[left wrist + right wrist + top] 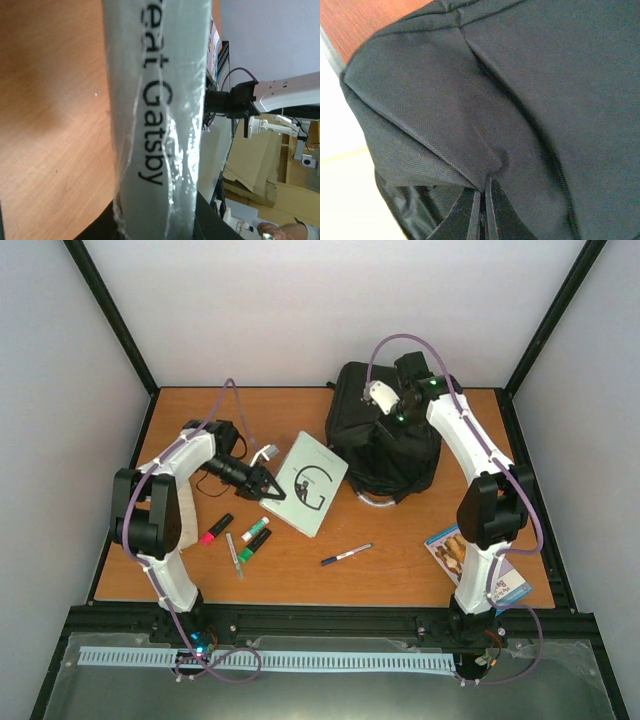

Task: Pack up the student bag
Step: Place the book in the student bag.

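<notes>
From above, the student bag [390,455] sat right of centre on the table [400,575], its back close to the far edge. My right gripper [383,400] was down on the bag's top. My left gripper [268,486] gripped the near-left edge of a pale book [312,483], whose far-right corner lay just beside the bag's foot. A pink highlighter [215,529] and two green markers [255,537] crowded the wood near my left arm. A blue pen [346,555] lay alone toward the front middle, and a booklet [470,558] lay by my right base. Between the pen and the booklet the wood showed open.

From my left wrist, the book's [155,125] plastic-wrapped spine, lettered "Gatsby", filled the middle of the view. It ran down between my dark fingers [207,227], which were closed on it. I could not tell whether its far edge rested on the table. Open wood [50,100] lay along one side, and my right arm [285,95] stood well apart on the other.

From my right wrist, my gripper [482,200] was shut tight, pinching a fold of the bag's black fabric [560,75]. A zip [560,180] ran just beside the pinch. A corner of table wood [375,20] showed past the bag's edge.
</notes>
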Controlling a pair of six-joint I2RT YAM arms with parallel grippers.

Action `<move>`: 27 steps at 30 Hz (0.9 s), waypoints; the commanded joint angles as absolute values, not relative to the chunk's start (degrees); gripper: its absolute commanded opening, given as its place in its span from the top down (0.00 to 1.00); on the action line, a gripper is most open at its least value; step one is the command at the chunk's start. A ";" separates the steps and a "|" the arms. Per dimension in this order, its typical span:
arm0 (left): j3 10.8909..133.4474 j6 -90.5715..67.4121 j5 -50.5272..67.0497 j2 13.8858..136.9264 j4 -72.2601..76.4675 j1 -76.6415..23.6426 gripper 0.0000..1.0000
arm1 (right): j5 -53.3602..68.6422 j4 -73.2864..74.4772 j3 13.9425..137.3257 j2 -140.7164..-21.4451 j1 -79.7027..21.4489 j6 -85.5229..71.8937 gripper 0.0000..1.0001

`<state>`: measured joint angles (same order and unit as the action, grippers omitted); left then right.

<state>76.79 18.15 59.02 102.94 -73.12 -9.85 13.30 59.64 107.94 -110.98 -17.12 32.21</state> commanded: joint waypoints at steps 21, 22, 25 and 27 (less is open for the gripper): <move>86.13 39.08 76.24 110.26 -93.78 -11.94 0.99 | 26.64 57.51 121.72 -115.84 -22.60 25.77 0.97; 86.92 38.67 76.69 111.58 -93.64 -12.25 0.99 | 27.13 57.64 122.12 -115.80 -22.74 25.88 0.97; 88.50 37.58 78.05 115.42 -92.96 -12.69 0.99 | 28.51 58.65 122.45 -115.40 -22.81 25.83 0.97; 89.83 37.66 79.26 118.02 -92.66 -12.83 0.99 | 29.36 59.11 122.15 -115.14 -22.85 25.80 0.97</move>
<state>85.56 34.06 70.32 114.56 -91.48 -12.23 24.88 60.75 119.59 -116.49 -22.28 26.44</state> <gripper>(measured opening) 0.207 0.037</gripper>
